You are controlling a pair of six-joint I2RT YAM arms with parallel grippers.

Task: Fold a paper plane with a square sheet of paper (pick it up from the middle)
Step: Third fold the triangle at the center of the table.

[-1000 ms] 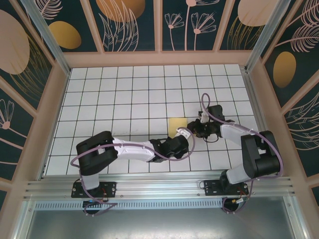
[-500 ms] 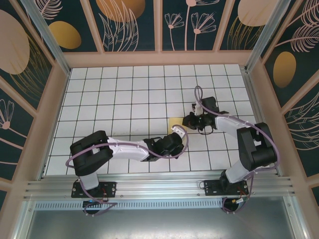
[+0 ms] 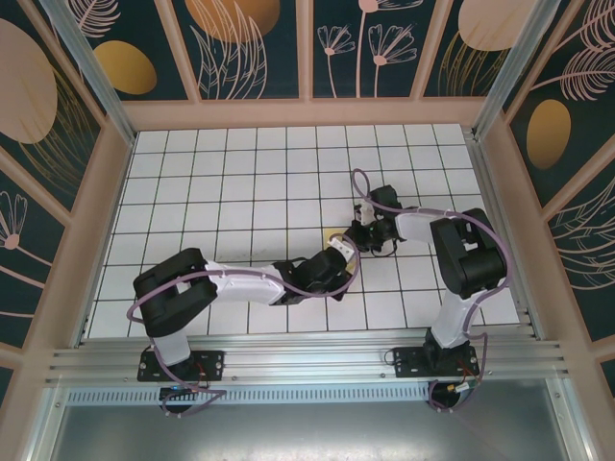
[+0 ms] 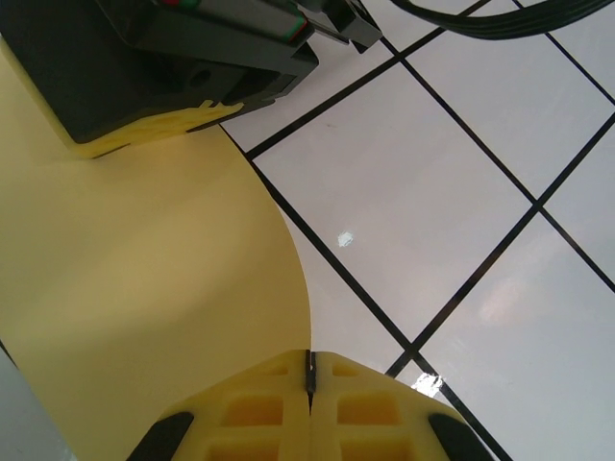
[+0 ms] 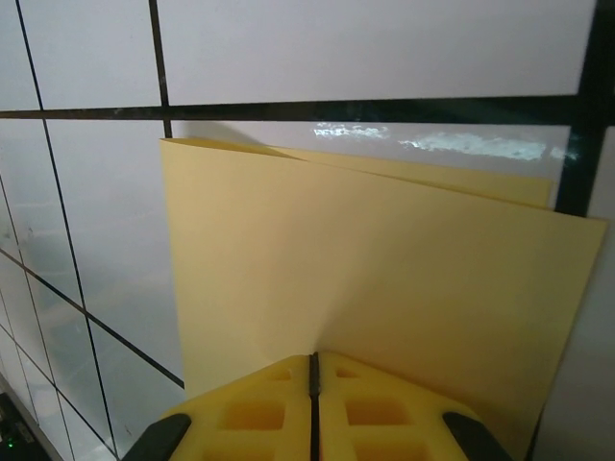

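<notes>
Left gripper (image 4: 309, 370) and right gripper (image 5: 312, 363) pinch the sheet (image 5: 365, 269) (largely hidden overhead).

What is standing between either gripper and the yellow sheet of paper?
Nothing visible. The left gripper and the right gripper are each shut directly on the square sheet of paper.

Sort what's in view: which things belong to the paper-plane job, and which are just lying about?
Job: yellow sheet of paper, folded over; left gripper and right gripper, both shut on it.
Just there: white tiled table; patterned walls.
</notes>
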